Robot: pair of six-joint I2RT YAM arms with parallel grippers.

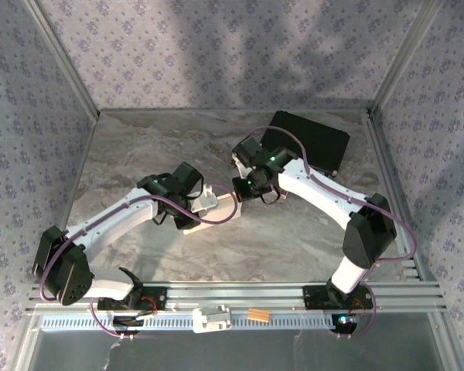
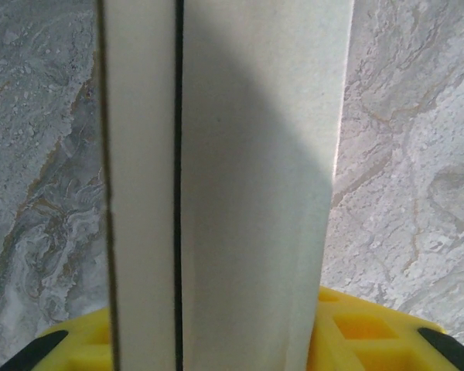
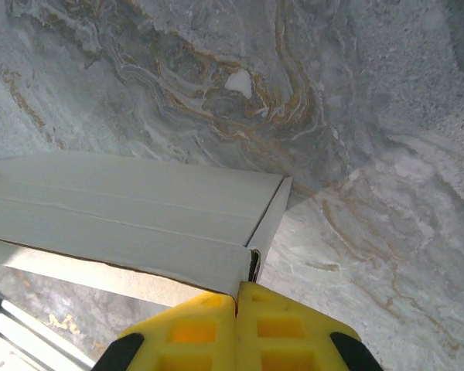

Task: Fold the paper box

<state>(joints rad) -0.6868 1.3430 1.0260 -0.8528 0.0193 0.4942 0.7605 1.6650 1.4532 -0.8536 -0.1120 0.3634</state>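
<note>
- Grip on the near side: the left gripper (image 1: 206, 202), at about 9 o'clock of the paper box (image 1: 220, 210), has its jaws part-way apart across the box's width. The yellow fingers (image 2: 367, 328) lie against its sides, so I judge it is holding the box.
- At 3 o'clock of the box, the right gripper (image 3: 237, 309) is fully closed, pinching a thin flap edge at the box's corner.
- The box hangs between the two near the middle of the table (image 1: 294, 239). Whether any part touches the marbled top, I cannot tell.
- Handling, as a judgement: it is light, thin card, stiff across its panels but bending readily at the scored lines. It is smooth enough to slip from a light pinch, and a hard squeeze would likely crease it.
- The best hold is on a flat panel near a score, or on a flap edge, not across the hollow middle.
- Farthest off, at 1 o'clock, lies the black case (image 1: 313, 143), well apart.
</note>
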